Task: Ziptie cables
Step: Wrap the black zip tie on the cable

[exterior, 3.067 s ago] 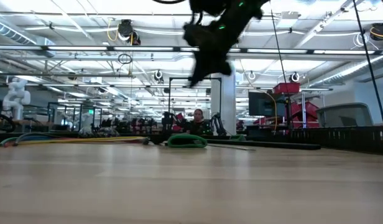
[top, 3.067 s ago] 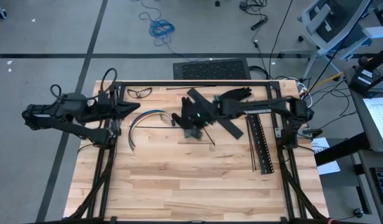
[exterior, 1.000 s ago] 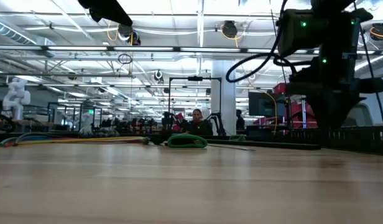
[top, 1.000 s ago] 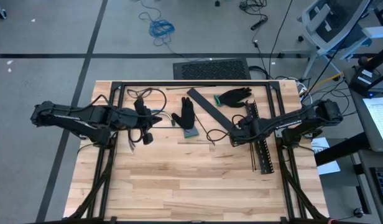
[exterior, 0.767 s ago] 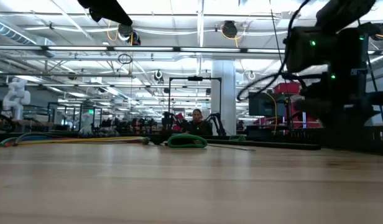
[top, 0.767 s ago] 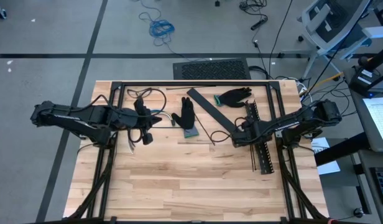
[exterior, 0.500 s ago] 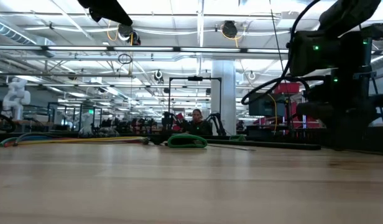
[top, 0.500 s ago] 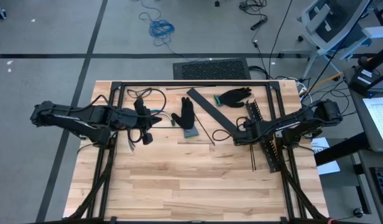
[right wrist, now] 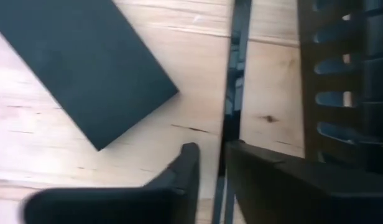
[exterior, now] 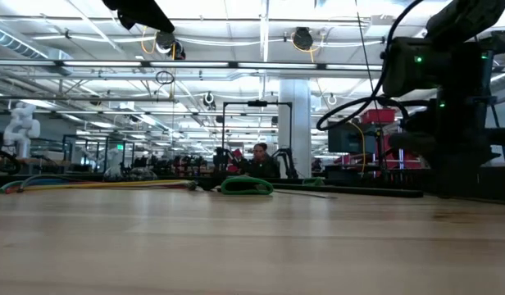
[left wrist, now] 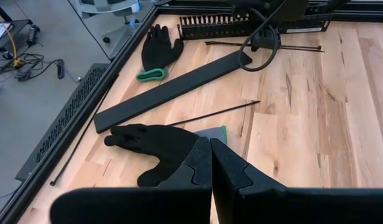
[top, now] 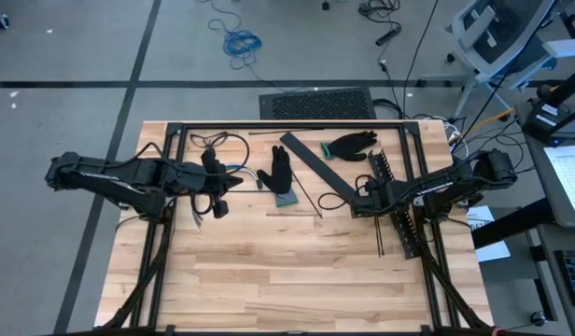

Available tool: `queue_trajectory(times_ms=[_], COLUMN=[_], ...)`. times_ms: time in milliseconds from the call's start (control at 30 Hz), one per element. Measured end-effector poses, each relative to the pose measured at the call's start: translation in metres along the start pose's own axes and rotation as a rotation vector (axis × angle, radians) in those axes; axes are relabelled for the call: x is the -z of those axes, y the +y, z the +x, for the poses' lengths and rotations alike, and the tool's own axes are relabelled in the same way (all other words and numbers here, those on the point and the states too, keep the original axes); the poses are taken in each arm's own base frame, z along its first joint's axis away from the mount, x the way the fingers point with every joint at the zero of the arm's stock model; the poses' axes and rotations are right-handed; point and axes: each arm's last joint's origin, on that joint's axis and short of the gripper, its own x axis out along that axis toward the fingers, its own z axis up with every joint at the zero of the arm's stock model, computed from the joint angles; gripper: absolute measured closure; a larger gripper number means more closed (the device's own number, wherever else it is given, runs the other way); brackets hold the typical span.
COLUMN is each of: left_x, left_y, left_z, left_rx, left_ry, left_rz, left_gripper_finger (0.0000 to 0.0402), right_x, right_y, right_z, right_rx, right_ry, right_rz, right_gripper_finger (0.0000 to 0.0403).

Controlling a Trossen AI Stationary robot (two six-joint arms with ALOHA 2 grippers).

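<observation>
Right hand (right wrist: 207,163) sits low at the table's (top: 297,271) right side, beside the slotted strip (top: 398,217), fingers (right wrist: 179,171) narrowed about a thin black stick (right wrist: 234,81); a firm grasp cannot be confirmed. Left hand (left wrist: 211,163) is clenched, holding nothing, raised over the left side near a black glove (left wrist: 155,142). Cables (top: 196,217) lie under the left arm, near the left edge. A flat black bar (top: 314,170) lies toward the far edge.
</observation>
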Motion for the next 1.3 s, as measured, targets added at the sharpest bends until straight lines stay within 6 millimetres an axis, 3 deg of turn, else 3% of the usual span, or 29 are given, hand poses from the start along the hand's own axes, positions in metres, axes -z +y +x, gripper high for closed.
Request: queue_trajectory(times_ms=[100, 333, 500, 767, 900, 1100, 1300], left_x=[0.000, 0.000, 0.000, -0.001, -0.001, -0.001, -0.001], left_y=[0.000, 0.000, 0.001, 0.004, 0.005, 0.005, 0.005], left_z=[0.000, 0.000, -0.003, -0.010, -0.012, -0.013, -0.013], left_rx=[0.000, 0.000, 0.003, 0.005, 0.006, 0.006, 0.006], left_ry=[0.000, 0.000, -0.010, -0.031, -0.039, -0.041, -0.041], left_rz=[0.000, 0.000, 0.000, -0.007, -0.004, -0.012, -0.013], left_gripper_finger=[0.0401, 0.0401, 0.0401, 0.0401, 0.0401, 0.0401, 0.0401], right_x=[0.000, 0.002, 0.007, 0.012, 0.014, 0.025, 0.042], right_y=[0.002, 0.013, 0.032, 0.036, 0.040, 0.030, 0.007], right_z=[0.000, -0.007, -0.036, -0.071, -0.092, -0.088, -0.085], right_rx=[-0.021, -0.139, -0.357, -0.514, -0.620, -0.532, -0.366], right_ry=[-0.002, -0.021, -0.023, -0.094, -0.089, 0.020, 0.128], right_rz=[-0.018, -0.025, -0.035, -0.073, -0.259, -0.568, -0.814], right_gripper_finger=[0.0393, 0.0402, 0.0403, 0.0403, 0.0403, 0.0397, 0.0329])
